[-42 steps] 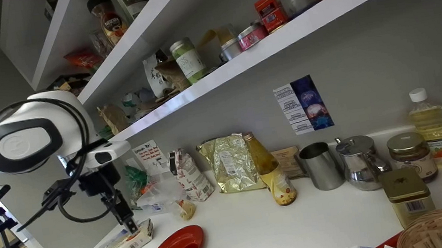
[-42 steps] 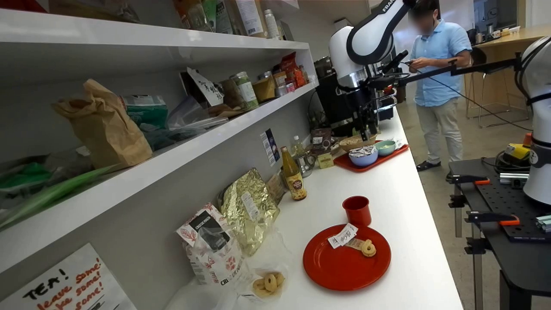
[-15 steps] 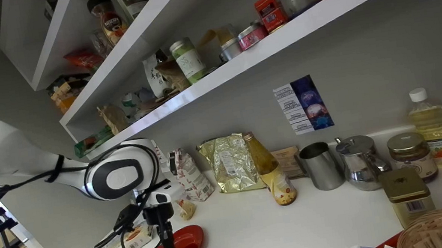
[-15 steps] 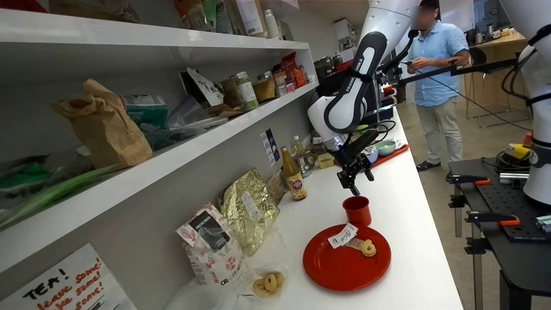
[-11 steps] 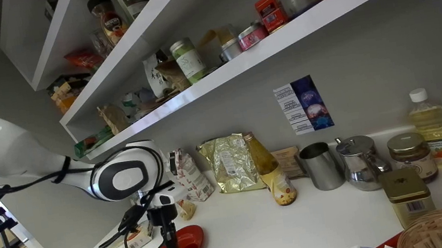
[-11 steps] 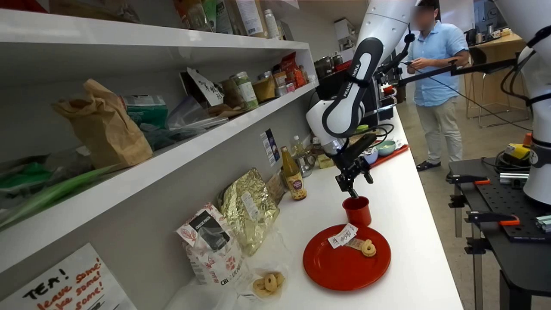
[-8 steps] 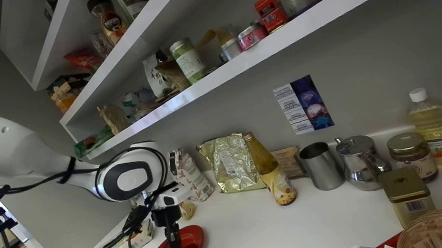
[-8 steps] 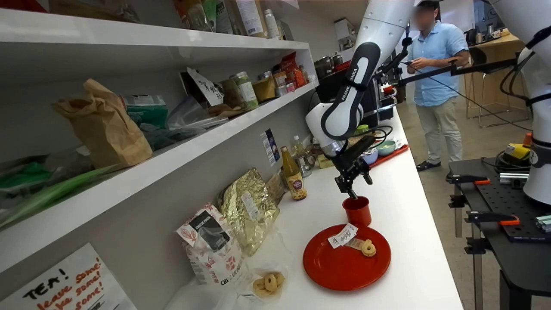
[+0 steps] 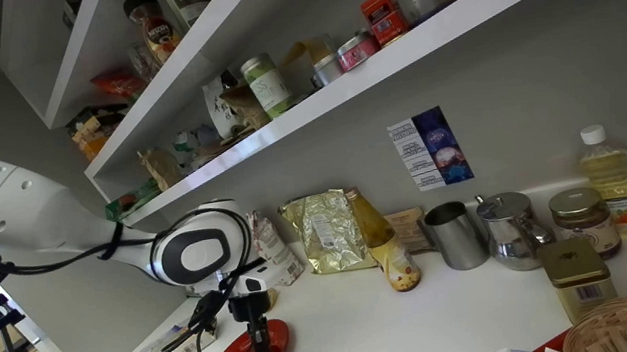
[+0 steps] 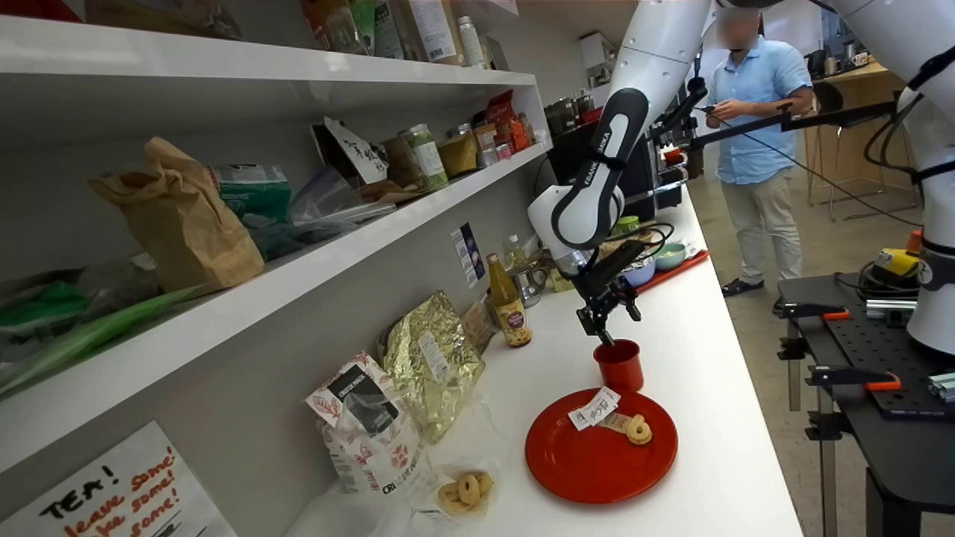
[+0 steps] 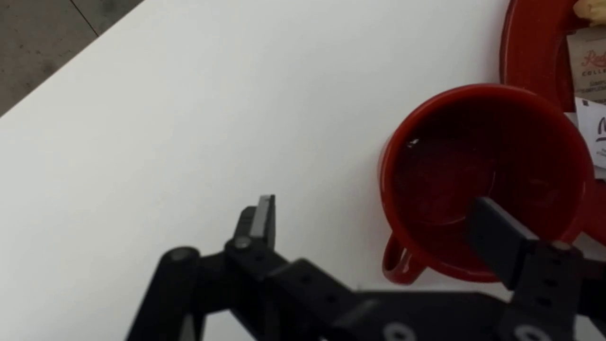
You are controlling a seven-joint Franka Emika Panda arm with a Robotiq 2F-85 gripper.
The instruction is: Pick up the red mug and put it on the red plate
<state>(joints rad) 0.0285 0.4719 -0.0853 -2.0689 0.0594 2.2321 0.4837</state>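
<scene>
Black comes nearest in the wrist view: the tool (image 11: 378, 208), its two fingers (image 11: 259, 223) parted wide and gripping nothing. One hangs over the mouth of the red mug (image 11: 445, 175), the other outside it above white tabletop (image 11: 213, 118) — a straddle that would suit pinching the rim rather than clasping the whole body. Whether the inner one dips below the lip I cannot tell. The handle (image 11: 402, 270) juts into that gap, so a squeeze here might catch it; a small shift may be called for.

The mug stands upright on the tabletop, yet to be lifted. Just past it lies the red plate (image 10: 582, 470), so near that I cannot judge whether they touch; the carry should be short. Paper packets (image 10: 595, 409) and a ring-shaped biscuit (image 10: 633, 431) lie on the plate toward the mug. The bare part beyond them looks the better landing — a mug set on paper or biscuit could tilt.

Farther off, in an exterior view, a bottle (image 10: 512, 313) and a foil bag (image 10: 429, 358) line the grey wall (image 10: 406, 268), probably kept back there out of the working space.
</scene>
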